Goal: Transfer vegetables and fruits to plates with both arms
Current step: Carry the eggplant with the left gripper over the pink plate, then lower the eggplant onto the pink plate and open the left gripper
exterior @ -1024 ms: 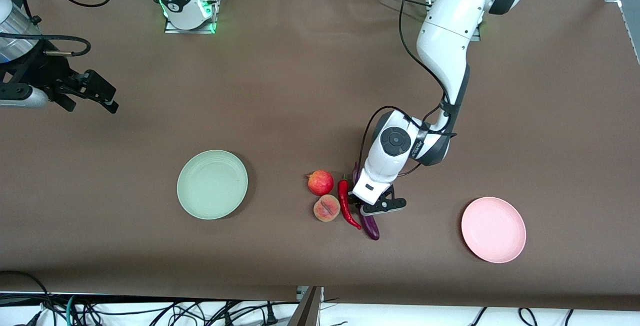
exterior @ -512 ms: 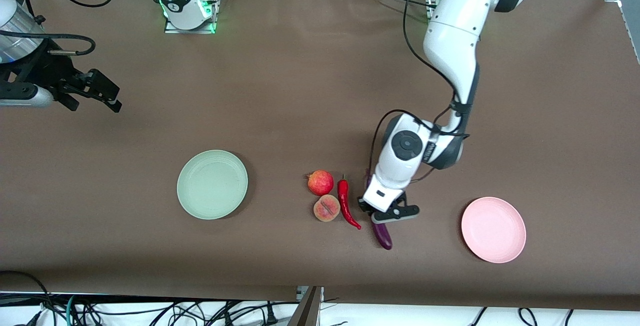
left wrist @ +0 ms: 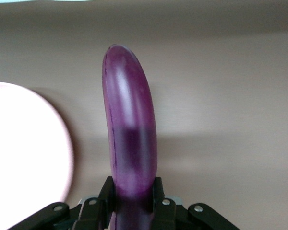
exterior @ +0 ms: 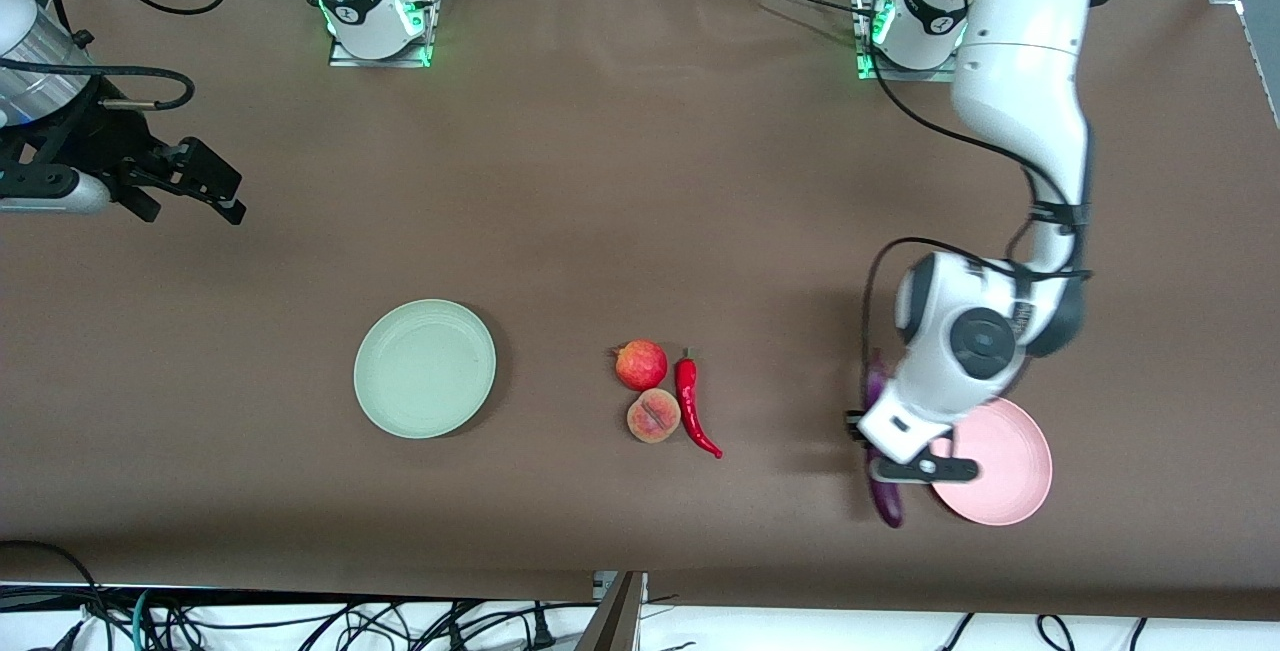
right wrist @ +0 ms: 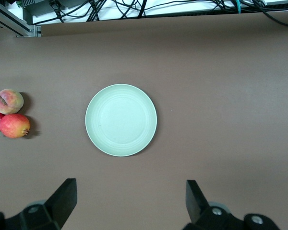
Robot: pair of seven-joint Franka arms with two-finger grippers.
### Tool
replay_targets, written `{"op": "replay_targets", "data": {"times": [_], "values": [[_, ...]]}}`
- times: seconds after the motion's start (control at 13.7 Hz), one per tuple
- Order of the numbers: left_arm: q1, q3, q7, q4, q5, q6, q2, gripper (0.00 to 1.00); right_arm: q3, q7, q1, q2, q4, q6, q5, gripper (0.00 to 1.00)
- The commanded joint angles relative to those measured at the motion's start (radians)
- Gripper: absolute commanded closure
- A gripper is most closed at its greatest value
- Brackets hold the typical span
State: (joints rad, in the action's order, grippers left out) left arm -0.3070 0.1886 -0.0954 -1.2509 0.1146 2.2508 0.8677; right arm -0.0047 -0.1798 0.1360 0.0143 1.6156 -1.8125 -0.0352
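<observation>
Right gripper (exterior: 205,193) waits, fingers spread wide, over bare table at right arm's end. Green plate (exterior: 424,368) unfilled. Pomegranate (exterior: 641,365), peach (exterior: 653,416), chili (exterior: 692,403) clustered mid-table. Left gripper (exterior: 890,451) clamps eggplant (exterior: 884,501) aloft beside pink plate (exterior: 1005,461) rim.

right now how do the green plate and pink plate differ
The green plate is mint; the pink plate is pale pink. The green plate lies toward the right arm's end, unobstructed; the pink plate lies toward the left arm's end, partly under the left end effector holding the eggplant. Both are round, shallow, similar in size, nothing visibly on them.
</observation>
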Motion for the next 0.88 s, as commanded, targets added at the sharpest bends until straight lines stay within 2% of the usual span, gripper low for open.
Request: {"op": "replay_targets", "data": {"times": [0.0, 0.29, 0.66, 0.8], "values": [[0.078, -0.017, 0.126, -0.038, -0.021, -0.025, -0.029, 0.90, 0.002, 0.007, 0.004, -0.007, 0.000, 0.008, -0.002, 0.00], [0.149, -0.018, 0.215, -0.071, -0.021, -0.022, -0.026, 0.89, -0.001, 0.006, 0.002, -0.004, -0.002, -0.001, -0.002, 0.00], [0.170, -0.020, 0.215, -0.093, -0.012, -0.020, -0.019, 0.86, 0.000, -0.001, 0.004, -0.005, -0.002, 0.007, -0.003, 0.00], [0.166, -0.020, 0.214, -0.091, -0.012, -0.019, -0.019, 0.77, 0.000, -0.001, 0.005, -0.005, -0.002, 0.001, -0.003, 0.00]]}}
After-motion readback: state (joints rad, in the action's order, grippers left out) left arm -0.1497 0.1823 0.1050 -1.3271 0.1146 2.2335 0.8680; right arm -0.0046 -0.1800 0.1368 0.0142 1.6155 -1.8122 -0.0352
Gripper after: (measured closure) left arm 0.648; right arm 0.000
